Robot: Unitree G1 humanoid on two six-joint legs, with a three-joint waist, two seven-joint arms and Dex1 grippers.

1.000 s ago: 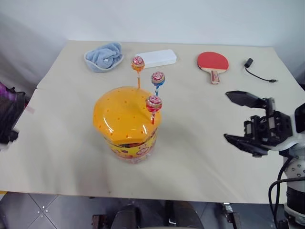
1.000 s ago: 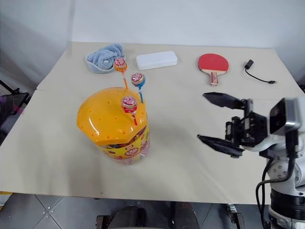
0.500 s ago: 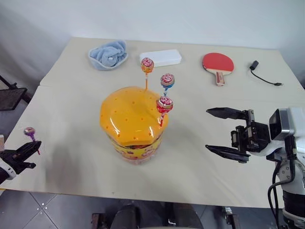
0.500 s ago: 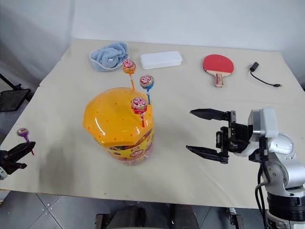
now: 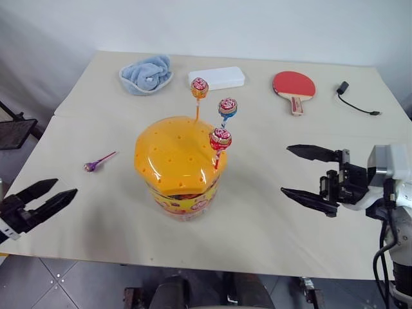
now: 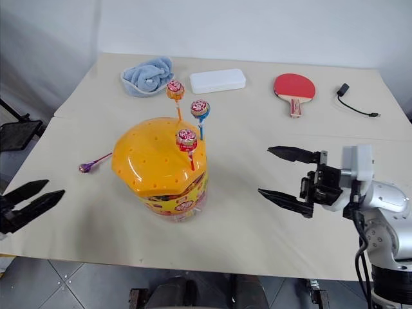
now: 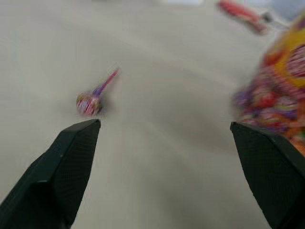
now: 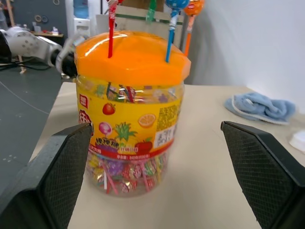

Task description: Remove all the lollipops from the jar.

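Nearest to me, my left gripper (image 5: 46, 197) hangs at the table's (image 5: 96, 212) front left edge with its fingers spread and empty, and my right gripper (image 5: 312, 174) hovers over the right side, fingers spread wide too, turned toward the jar (image 5: 179, 168). Just beyond the left gripper a pink-stick lollipop (image 5: 98, 161) lies flat on the table, well apart from the jar. The jar stands mid-table: a clear plastic tub with a bright printed label and a glossy, domed orange lid dotted with small holes. Three lollipops stand upright in those holes on the lid's far right side, the red-stick one (image 5: 220, 139) nearest me, then the blue-stick one (image 5: 227, 107), then the orange-stick one (image 5: 199, 87). I judge them very light, with thin stiff sticks and crinkly wrapped heads (slippery, I'd guess), so I'd pinch the bare stick just under the head and draw straight up along the hole; the tub looks full enough to stay put, though a sideways tug could tip it. Along the far edge sit a soft blue cloth (image 5: 147, 74), a smooth white box (image 5: 216, 78), a red paddle (image 5: 288, 84) and a black cable (image 5: 353, 100).
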